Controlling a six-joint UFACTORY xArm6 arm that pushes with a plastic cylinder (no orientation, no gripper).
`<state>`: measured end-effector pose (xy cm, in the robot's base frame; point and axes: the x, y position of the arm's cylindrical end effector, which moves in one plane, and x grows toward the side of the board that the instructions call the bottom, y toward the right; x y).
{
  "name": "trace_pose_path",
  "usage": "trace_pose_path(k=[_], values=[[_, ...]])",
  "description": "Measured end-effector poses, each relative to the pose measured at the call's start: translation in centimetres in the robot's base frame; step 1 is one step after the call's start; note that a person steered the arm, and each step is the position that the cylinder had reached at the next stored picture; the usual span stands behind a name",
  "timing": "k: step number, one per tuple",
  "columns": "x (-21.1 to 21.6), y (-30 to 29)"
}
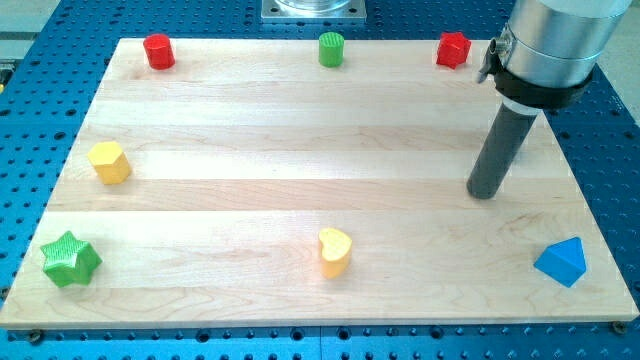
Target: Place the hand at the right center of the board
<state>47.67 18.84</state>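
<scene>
- Risk lies mostly in overshoot: my tip [485,194] stands near the view's right edge of the table [300,150], and a push further right would carry it off the wood onto the blue perforated base.
- Drift toward the view's bottom could bring the rod against the blue block [560,262], a pyramid-like shape near the lower right corner, and knock it off the table.
- Drift toward the view's top could nudge the red block [453,49] at the upper right, which sits close to the arm's grey housing.
- No fingers exist on this arm; it ends in a plain rod, so there is nothing to open or close and nothing is held.
- The target, the right centre of the table, lies just beside my tip or under it; I judge the task nearly done, with at most a small shift right left.
- My tip touches no block: the yellow heart [334,250], green cylinder [331,48], red cylinder [158,51], yellow block [110,161] and green star [70,259] are well apart from it.
</scene>
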Motion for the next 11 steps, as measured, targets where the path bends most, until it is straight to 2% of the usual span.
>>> trace_pose_path(k=[6,7,8,9,11], values=[[-0.2,0.2],[0.2,-3.4],[0.8,-11.9],[0.8,-12.7],[-1.0,0.4]])
